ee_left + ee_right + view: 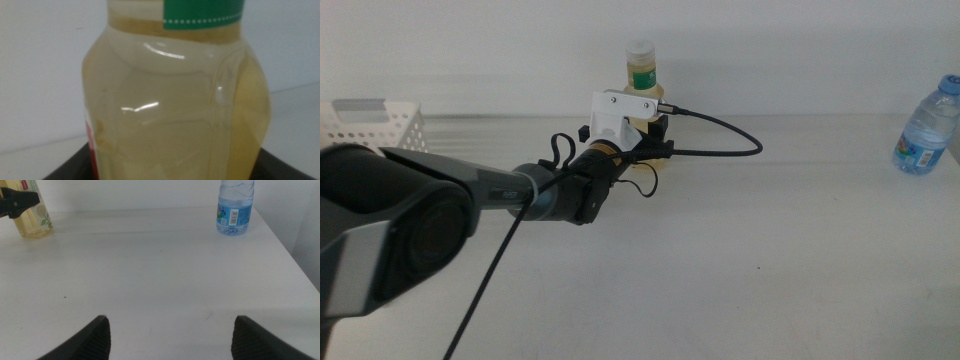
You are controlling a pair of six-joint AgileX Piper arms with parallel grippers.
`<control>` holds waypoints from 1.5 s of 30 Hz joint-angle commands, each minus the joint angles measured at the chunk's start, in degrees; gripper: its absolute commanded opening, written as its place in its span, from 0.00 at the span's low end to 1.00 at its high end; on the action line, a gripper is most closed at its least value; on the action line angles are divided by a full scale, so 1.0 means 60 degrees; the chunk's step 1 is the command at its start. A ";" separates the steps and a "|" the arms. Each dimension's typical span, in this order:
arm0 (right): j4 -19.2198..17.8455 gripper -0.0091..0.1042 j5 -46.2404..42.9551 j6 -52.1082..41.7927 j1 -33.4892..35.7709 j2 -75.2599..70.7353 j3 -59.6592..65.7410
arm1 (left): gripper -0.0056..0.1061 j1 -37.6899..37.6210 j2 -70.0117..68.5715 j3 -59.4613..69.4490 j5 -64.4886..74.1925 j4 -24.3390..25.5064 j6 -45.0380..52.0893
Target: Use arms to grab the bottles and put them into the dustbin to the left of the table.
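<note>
White counter (pixel 770 290) spreads bare below a pale wall. At upper centre of the middle view my left jaws (pixel 655 150) flank the yellow bottle (pixel 641 75) low on its body; whether they are pressing it yet I cannot tell. It looks full, so heavy, smooth and slippery. My right jaws (pixel 170 335) wait open. Blue-capped bottle (pixel 926 128) stands far right, bin (pixel 375 125) upper left.

My left arm (pixel 470 195) reaches in from the left, wrist housing (pixel 620 112) up, left hand (pixel 655 135) jaws flanking something. My right hand (pixel 170 335) waits low, jaws spread wide.
</note>
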 commanded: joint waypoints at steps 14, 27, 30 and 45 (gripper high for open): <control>-0.0123 0.64 -0.0695 -0.0068 -0.0070 -0.0262 -0.0077 | 0.01 0.0383 -0.5160 0.2247 0.2723 -0.0158 0.0874; -0.0123 0.64 -0.0695 -0.0068 -0.0070 -0.0262 -0.0077 | 0.01 0.2390 -0.8502 0.1866 0.9651 0.0083 0.0874; -0.0123 0.64 -0.0695 -0.0068 -0.0070 -0.0262 -0.0077 | 0.01 0.3005 -0.8630 0.1078 1.1563 0.0083 0.0874; -0.0123 0.64 -0.0695 -0.0068 -0.0070 -0.0262 -0.0077 | 0.01 0.5372 -0.8211 -0.1007 1.5784 0.2097 0.1541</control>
